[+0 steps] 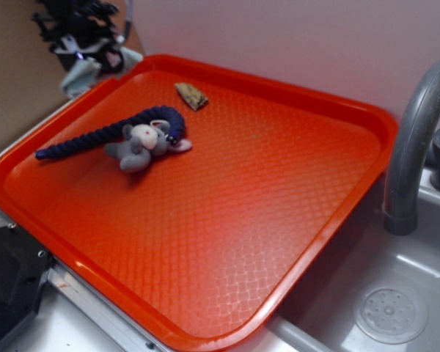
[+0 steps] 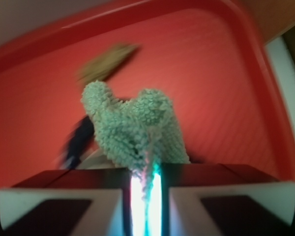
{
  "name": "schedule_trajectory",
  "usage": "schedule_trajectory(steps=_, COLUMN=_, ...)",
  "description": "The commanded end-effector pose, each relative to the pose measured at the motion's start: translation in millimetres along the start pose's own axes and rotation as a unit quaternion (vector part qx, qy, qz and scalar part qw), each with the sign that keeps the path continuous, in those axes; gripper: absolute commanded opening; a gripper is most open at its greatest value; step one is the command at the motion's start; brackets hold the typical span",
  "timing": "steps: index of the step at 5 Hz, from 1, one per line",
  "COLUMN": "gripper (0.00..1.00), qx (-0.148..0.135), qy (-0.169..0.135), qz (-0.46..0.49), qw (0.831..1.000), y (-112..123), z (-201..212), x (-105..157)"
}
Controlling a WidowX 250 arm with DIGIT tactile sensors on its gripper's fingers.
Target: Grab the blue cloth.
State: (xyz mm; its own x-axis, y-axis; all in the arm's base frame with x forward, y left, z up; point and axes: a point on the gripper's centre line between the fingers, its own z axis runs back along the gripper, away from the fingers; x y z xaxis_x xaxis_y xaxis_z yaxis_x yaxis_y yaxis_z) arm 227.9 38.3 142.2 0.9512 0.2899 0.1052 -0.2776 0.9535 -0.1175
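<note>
Wrist view: fingers (image 2: pixel 145 201) clamped on the blue cloth (image 2: pixel 135 130), lifted above the red tray (image 2: pixel 226 64).
Exterior view: grey plush mouse (image 1: pixel 141 145) touching navy rope (image 1: pixel 110 134).

- The gripper (image 1: pixel 84 51) sits at the exterior view's top edge, its upper part cut off; its fingers cannot be made out there.
- The wrist view is motion-blurred: beyond the claw, the brown scrap (image 2: pixel 108 61) is a smear.
- The blue cloth (image 2: pixel 135 130), pinched between the fingers, hides most of the dark rope (image 2: pixel 78 142) beyond it.
- The cloth's lower end is lost in glare.
</note>
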Motion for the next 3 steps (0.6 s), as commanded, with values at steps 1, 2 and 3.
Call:
schedule_trajectory(steps=1, gripper=0.00, qx=-0.025, qy=-0.038, qz=-0.105, qw=0.993, y=-27.4, z=98.8, x=-20.8)
schedule_trajectory(steps=2, gripper=0.00, qx=-0.008, qy=-0.029, qz=-0.112, qw=0.993, y=-27.8, z=80.4, x=-13.3)
schedule_trajectory(steps=3, gripper=0.00, qx=0.010, qy=-0.036, qz=-0.131, qw=0.991, y=-30.7, z=68.1, x=-17.1)
